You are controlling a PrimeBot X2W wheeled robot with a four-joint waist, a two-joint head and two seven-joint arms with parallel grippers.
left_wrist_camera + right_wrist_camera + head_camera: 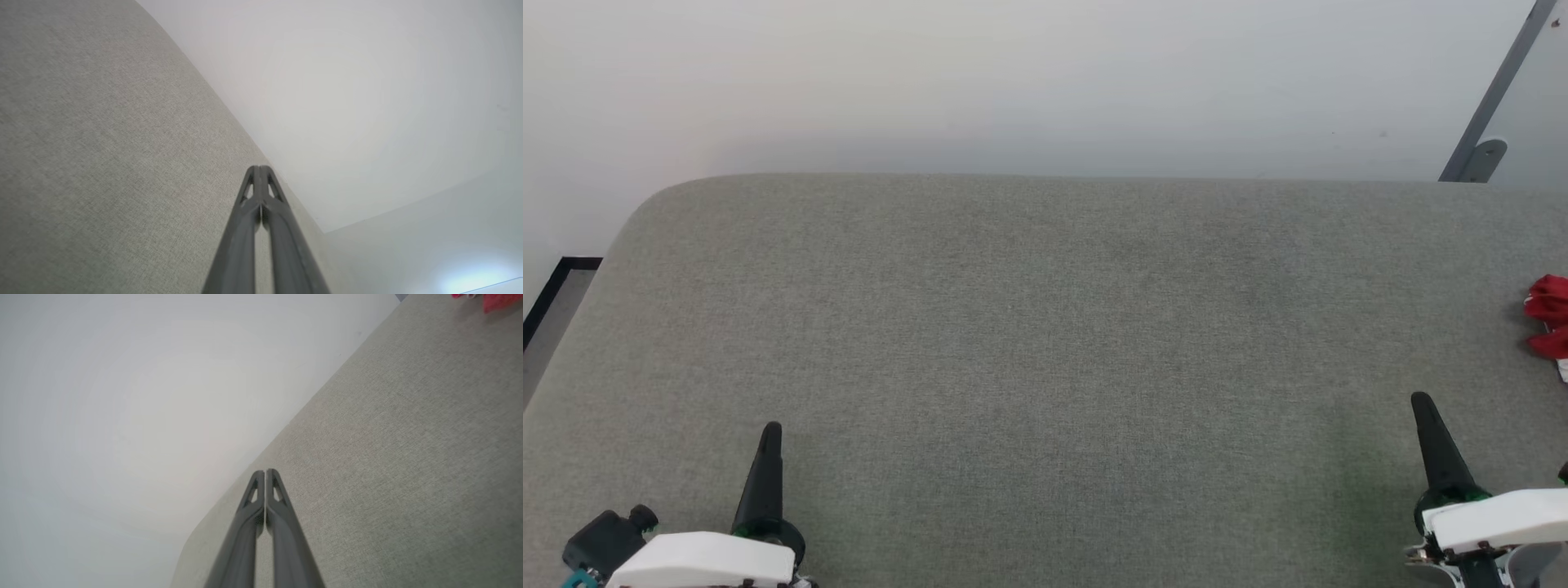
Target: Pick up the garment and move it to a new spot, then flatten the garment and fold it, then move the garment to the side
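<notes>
Head view: the robot is looking down on a grey cloth-covered table (1045, 327) standing against a pale wall (1013, 82). The garment (1549, 317) is lying bunched on the table at the far right edge of the frame, partly cut off. It is showing as a red mass with a sliver of white below it. The left gripper (770, 431) is showing at the lower left and the right gripper (1423, 402) at the lower right, well apart from each other. The right one is sitting near the garment without touching it. This view is also taking in a grey metal strut (1490, 90) leaning at the upper right and a dark floor strip (551, 290) at the left.

Left wrist view: the left gripper (259, 168) is pointing toward the table's far edge and the wall, its fingers pressed together tip to tip and gripping nothing.

Right wrist view: the right gripper (264, 472) is likewise closed and empty. The garment (496, 299) is appearing as a red scrap in the top right corner, well beyond the fingertips.
</notes>
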